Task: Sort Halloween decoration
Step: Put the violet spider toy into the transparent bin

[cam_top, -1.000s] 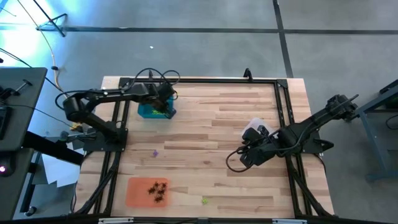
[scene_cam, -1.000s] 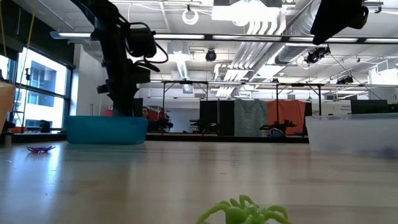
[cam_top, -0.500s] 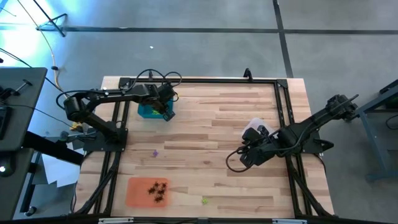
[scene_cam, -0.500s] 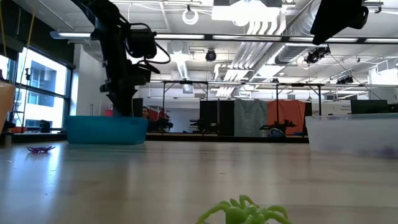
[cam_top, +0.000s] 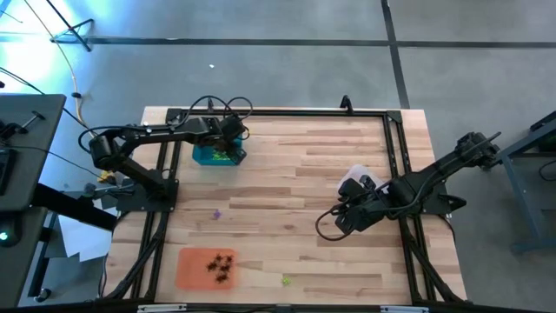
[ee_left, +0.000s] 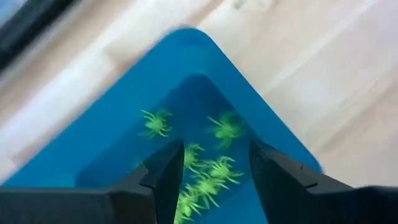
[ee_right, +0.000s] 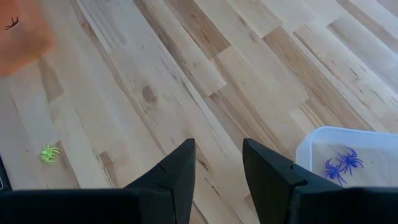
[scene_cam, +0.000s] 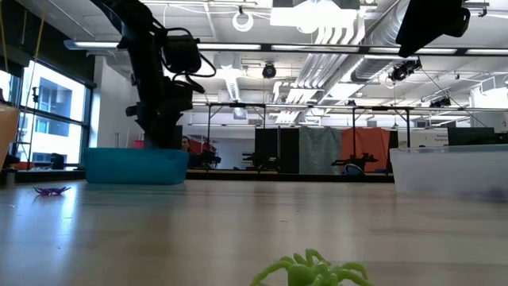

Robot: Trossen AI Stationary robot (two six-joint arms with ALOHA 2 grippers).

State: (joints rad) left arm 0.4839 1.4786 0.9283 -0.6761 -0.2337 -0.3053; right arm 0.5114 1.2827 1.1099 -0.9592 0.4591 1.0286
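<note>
The Halloween decoration is tiny plastic spiders. Several yellow-green ones [ee_left: 211, 177] lie in the teal tray [ee_left: 124, 124] at the table's far left. My left gripper [ee_left: 214, 165] hangs open just above them, fingers pointing down into the tray [cam_top: 207, 157], touching nothing. Black spiders [cam_top: 221, 266] lie in the orange tray [cam_top: 191, 268] at the near left. Purple ones [ee_right: 339, 165] lie in the clear tray [ee_right: 367, 140]. Loose on the wood are one purple spider [cam_top: 216, 213] and one yellow-green spider [ee_right: 48, 153]. My right gripper [ee_right: 219, 162] is open above bare wood beside the clear tray.
A black frame [cam_top: 278, 113] runs along the table's far edge and down both sides. In the low view the loose yellow-green spider [scene_cam: 313, 272] is nearest, the purple one [scene_cam: 51, 191] lies left, and the clear tray [scene_cam: 448, 171] stands right. Bare wood spans the middle.
My left gripper has opened while staying above the teal tray; its wrist has turned a little. My right arm has kept still.
</note>
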